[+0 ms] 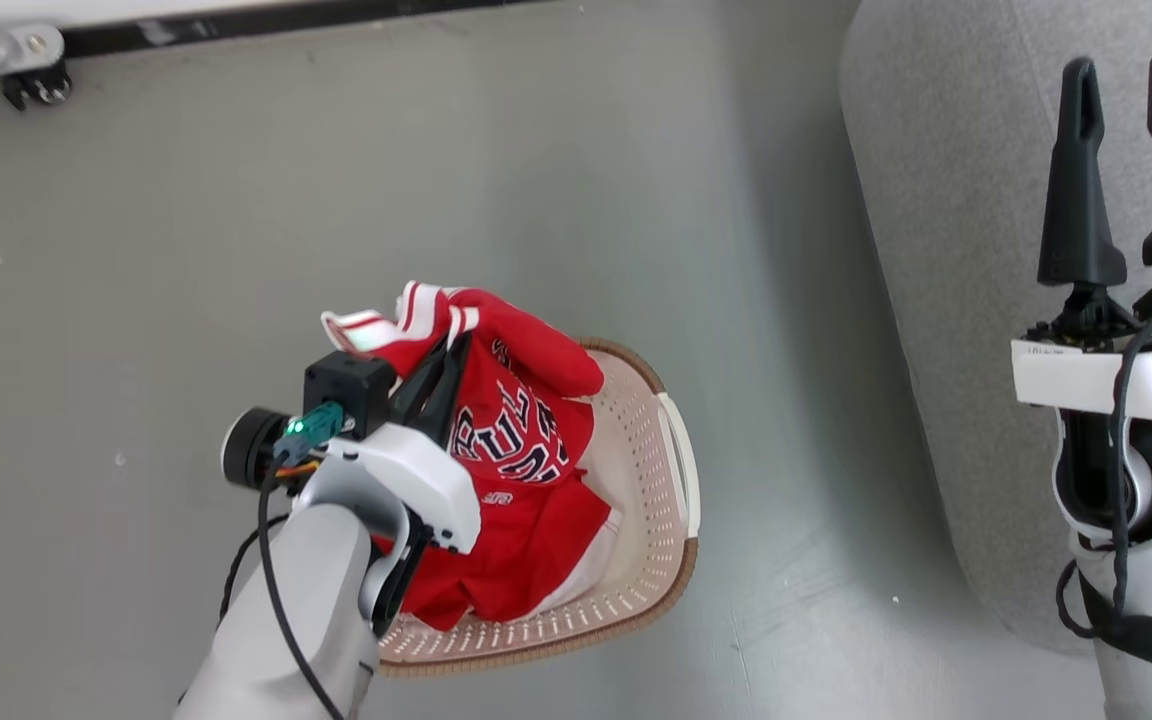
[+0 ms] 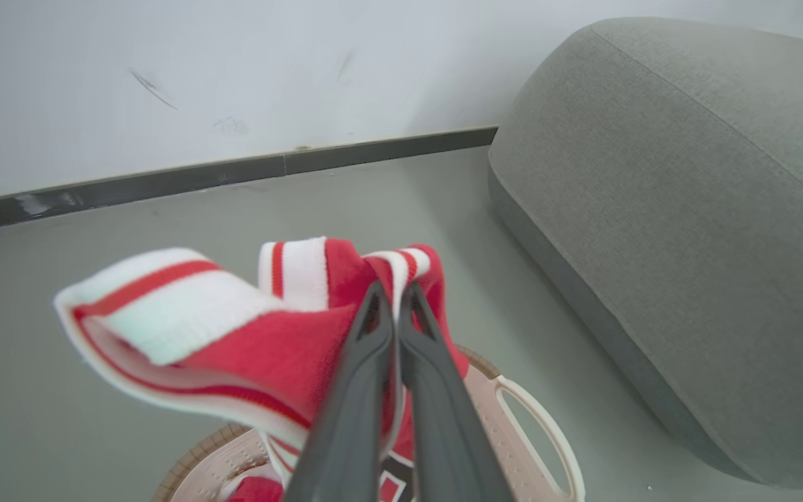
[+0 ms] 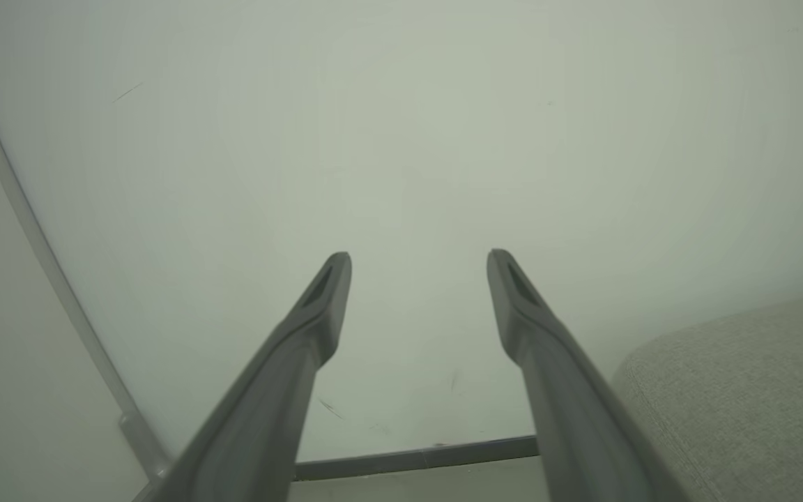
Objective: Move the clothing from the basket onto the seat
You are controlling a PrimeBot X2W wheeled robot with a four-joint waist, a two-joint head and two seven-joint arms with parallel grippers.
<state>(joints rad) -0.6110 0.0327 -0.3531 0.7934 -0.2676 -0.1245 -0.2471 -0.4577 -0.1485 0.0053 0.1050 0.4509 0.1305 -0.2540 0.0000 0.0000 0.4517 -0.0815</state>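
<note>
A red jersey with white-red striped trim and dark lettering hangs partly lifted over the cream basket, its lower part still inside. My left gripper is shut on the jersey's upper fold. In the left wrist view the jersey bunches around my left gripper, with the basket below and the grey seat to the right. My right gripper hovers open over the seat, and in its own view my right gripper holds nothing.
The basket stands on a grey floor. A white wall with a dark baseboard runs behind. A metal fitting sits at the head view's top left corner. The seat's rounded edge lies right of the basket.
</note>
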